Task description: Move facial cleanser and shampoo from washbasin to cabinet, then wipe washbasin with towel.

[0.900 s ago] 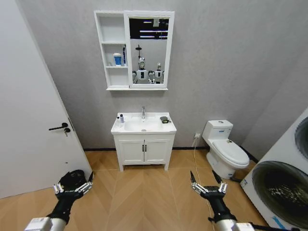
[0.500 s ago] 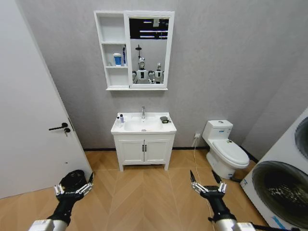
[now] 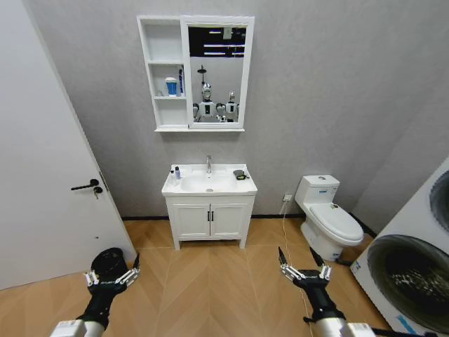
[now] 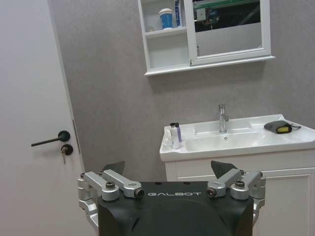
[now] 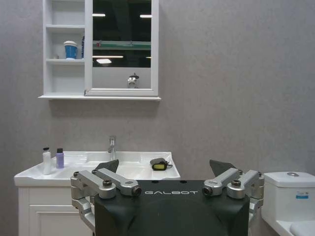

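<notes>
The washbasin [image 3: 209, 184], glossy white ceramic on a two-door base, stands against a grey textured wall. Two small bottles [image 3: 175, 172] sit at its back left corner; the dark towel [image 3: 240, 174] lies crumpled at its back right, beside the chrome faucet [image 3: 208, 163]. The cabinet [image 3: 195, 74] hangs above, a blue-and-white cup [image 3: 171, 86] on its middle shelf. A white door [image 3: 42, 182] flanks the left, a toilet [image 3: 327, 216] and washing machine [image 3: 410, 263] the right. Bare herringbone wood floor [image 3: 210, 281] lies between. The left claw [image 3: 111, 275] and right claw [image 3: 303, 269] hang low, both spread wide and empty.
</notes>
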Controlling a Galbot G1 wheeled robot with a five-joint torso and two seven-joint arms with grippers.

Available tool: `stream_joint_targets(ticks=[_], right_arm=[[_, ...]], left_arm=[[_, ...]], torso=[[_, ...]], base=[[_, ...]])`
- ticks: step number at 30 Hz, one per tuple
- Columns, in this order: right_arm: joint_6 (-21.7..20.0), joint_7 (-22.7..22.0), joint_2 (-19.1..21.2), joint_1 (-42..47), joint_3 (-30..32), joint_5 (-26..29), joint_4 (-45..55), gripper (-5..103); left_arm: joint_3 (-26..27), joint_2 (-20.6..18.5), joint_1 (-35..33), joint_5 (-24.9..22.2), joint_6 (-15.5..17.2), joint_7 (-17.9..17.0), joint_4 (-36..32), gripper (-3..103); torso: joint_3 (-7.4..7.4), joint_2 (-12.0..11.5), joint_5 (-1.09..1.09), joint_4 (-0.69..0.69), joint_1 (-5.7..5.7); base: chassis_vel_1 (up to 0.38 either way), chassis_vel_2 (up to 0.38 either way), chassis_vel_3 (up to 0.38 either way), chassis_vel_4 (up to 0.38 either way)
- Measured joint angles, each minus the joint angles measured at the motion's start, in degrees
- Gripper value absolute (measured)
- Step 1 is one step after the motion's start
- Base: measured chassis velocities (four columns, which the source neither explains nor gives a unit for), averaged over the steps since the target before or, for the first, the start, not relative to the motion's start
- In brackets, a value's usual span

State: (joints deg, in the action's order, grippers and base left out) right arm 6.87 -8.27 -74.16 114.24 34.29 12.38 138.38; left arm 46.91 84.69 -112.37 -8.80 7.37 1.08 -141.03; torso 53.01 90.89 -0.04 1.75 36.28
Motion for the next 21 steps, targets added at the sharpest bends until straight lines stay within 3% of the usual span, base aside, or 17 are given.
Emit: stream_joint_targets(ticks=[2, 14, 21], right_arm=[[0.3, 1.7, -0.3, 0.2, 0.0, 0.1, -0.1, 100], [0.8, 2.3, -0.2, -0.3, -0.2, -0.1, -1.3, 100], [1.4, 2.1, -0.2, -0.4, -0.2, -0.1, -1.6, 100]], left_arm=[[-0.4, 0.0, -0.1, 0.6, 0.0, 0.1, 0.1, 99], [-2.0, 0.7, -0.3, 2.0, -0.3, 0.4, 0.6, 98], [-2.6, 1.1, -0.5, 2.5, -0.6, 0.5, 0.9, 98]], torso=[[0.00, 0.0, 0.00, 0.00, 0.00], [-0.01, 0.0, 0.00, 0.00, -0.02], [0.00, 0.0, 0.00, 0.00, 0.00]], base=[[0.000, 0.000, 0.000, 0.000], [-0.033, 0.039, 0.029, -0.032], [-0.185, 0.206, 0.212, -0.177]])
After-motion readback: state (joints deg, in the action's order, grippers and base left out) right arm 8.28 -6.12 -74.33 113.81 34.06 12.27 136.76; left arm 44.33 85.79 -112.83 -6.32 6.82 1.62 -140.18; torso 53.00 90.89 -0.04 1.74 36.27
